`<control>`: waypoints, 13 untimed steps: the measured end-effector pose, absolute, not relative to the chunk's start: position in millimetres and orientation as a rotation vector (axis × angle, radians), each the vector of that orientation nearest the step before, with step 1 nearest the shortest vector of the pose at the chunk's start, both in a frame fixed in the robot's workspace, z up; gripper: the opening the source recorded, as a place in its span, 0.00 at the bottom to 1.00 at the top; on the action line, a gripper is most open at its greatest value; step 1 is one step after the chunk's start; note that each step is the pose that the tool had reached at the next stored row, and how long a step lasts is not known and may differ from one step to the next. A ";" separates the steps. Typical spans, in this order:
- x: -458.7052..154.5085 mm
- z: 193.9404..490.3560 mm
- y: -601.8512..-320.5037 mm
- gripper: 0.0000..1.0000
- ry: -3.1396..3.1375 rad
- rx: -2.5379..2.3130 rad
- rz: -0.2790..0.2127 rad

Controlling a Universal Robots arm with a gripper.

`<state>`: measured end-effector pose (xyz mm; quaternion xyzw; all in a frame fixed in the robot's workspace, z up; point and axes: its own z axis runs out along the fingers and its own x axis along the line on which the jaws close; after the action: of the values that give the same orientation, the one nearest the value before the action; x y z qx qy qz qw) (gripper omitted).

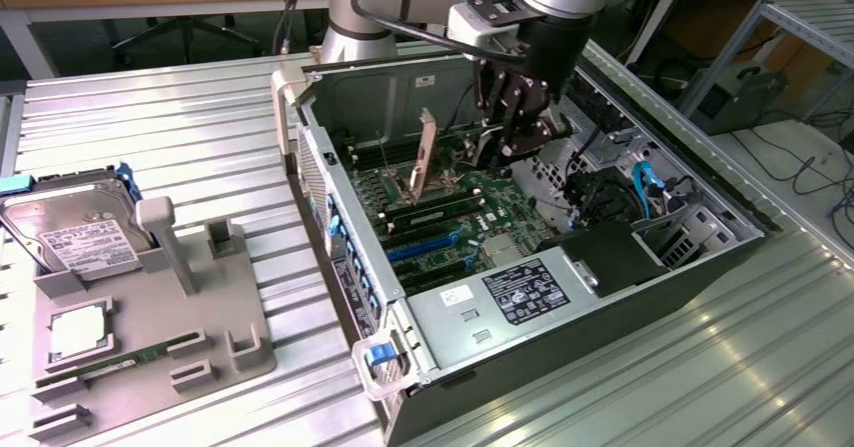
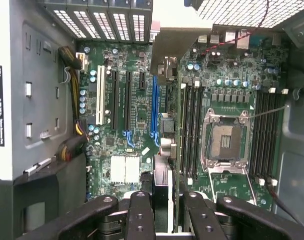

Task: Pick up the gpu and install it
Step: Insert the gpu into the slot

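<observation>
Ribbed metal tabletop is carrying an open computer case at centre frame. Above its motherboard, the gripper is pinching the gpu edge-on; keeping the card square over the blue slot seems key.

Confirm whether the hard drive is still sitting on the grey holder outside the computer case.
Yes: the hard drive rests on the grey holder, at the exterior view's left of the open case.
</observation>
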<state>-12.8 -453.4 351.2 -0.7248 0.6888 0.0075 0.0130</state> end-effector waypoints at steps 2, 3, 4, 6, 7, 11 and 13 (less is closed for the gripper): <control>-13.4 350.4 -453.4 0.28 2.146 -2.258 0.023; -13.5 350.0 -453.4 0.28 2.146 -2.258 0.023; -13.6 349.4 -453.4 0.28 2.146 -2.258 0.023; -13.7 348.4 -453.4 0.28 2.146 -2.258 0.023; -13.7 347.9 -453.4 0.28 2.146 -2.258 0.023; -13.7 346.2 -453.4 0.28 2.146 -2.258 0.023; -13.7 345.5 -453.4 0.28 2.146 -2.258 0.023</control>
<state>-13.7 -453.4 345.5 -0.7248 0.6888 0.0075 0.0131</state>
